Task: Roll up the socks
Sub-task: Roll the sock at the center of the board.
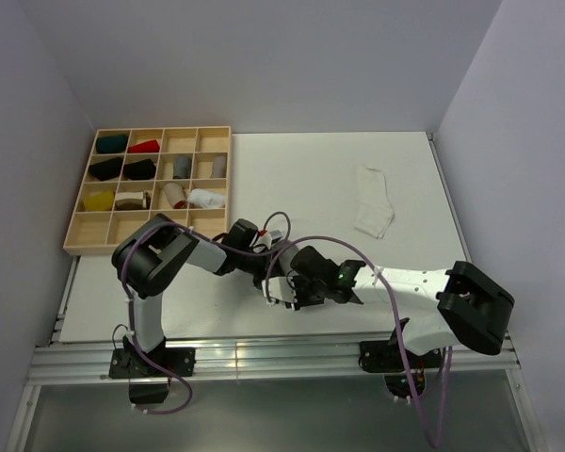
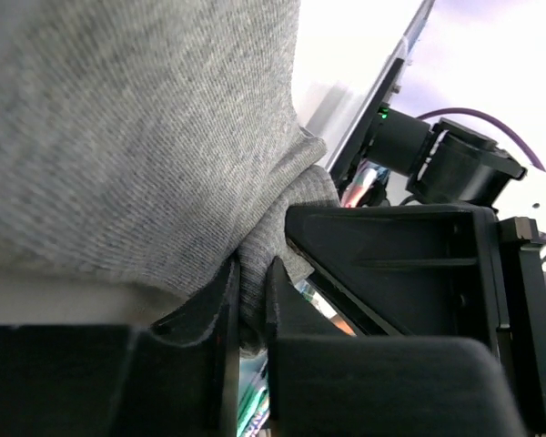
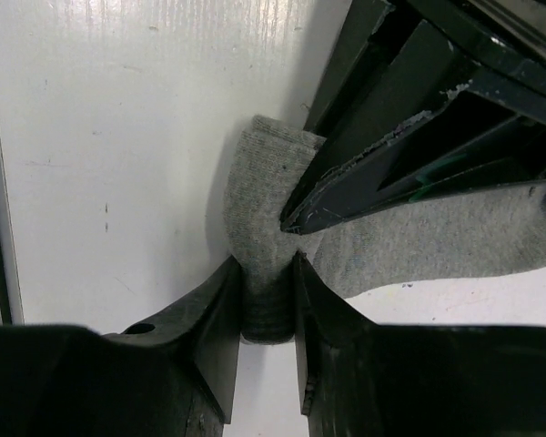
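The grey sock (image 2: 136, 137) fills the left wrist view, and my left gripper (image 2: 252, 269) is shut on a fold of it. In the right wrist view my right gripper (image 3: 267, 264) is shut on a bunched end of the same grey sock (image 3: 437, 241), which lies on the white table. The left gripper's fingers (image 3: 391, 155) press on the sock just beyond. In the top view both grippers, left (image 1: 275, 268) and right (image 1: 297, 292), meet near the table's front edge and hide the grey sock. The white sock (image 1: 374, 215) lies flat, apart, at the right middle.
A wooden compartment tray (image 1: 75, 240) stands at the back left, holding red (image 1: 143, 146), green (image 1: 111, 143), black (image 1: 105, 168), yellow (image 1: 99, 200) and other cloth bundles. Grey walls close in both sides. A metal rail (image 1: 264, 356) runs along the near edge.
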### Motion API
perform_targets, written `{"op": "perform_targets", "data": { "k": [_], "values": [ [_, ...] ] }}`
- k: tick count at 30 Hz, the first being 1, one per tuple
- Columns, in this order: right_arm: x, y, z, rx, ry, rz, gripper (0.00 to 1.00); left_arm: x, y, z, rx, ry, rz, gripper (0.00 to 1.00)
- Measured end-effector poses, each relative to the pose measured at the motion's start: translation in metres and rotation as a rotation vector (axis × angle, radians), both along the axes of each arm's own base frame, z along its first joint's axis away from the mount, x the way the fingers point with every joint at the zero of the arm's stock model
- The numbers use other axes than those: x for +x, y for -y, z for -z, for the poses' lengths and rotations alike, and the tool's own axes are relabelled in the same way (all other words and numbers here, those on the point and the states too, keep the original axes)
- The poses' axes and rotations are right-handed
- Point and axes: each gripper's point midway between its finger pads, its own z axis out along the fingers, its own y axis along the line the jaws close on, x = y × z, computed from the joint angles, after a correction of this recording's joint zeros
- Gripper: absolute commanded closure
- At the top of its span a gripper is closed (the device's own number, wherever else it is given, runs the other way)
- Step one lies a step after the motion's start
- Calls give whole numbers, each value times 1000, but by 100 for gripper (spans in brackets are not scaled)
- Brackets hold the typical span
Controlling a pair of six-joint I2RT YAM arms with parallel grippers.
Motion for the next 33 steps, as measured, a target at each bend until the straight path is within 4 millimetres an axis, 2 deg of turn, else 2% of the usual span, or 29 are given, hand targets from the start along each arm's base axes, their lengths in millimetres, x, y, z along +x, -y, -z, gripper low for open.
{"op": "perform_targets", "data": {
  "k": [1,5,16,20,26,28,33],
  "values": [
    [0,0,0,-1,0,0,78,0,0,0,9,1,2,72],
    [1,-1,-1,-5,-6,-1,80,10,-2,-4,43,56,-19,57],
    [-7,-5,-3,-47,-139,-14,80,88,-30,-29,120,256,-263,57],
    [-7,-4,-4,-57,-217,-1,80,114,-50,-57,117,348,-383,58],
    [-6,-5,-5,-115,-355,6,80,149,-96,-113,108,516,-604,63],
    [-5,-8,-5,-134,-418,4,80,152,-108,-131,102,580,-669,65],
    [3,-8,-6,-164,-599,27,80,134,-130,-164,56,708,-767,72]
  ]
}}
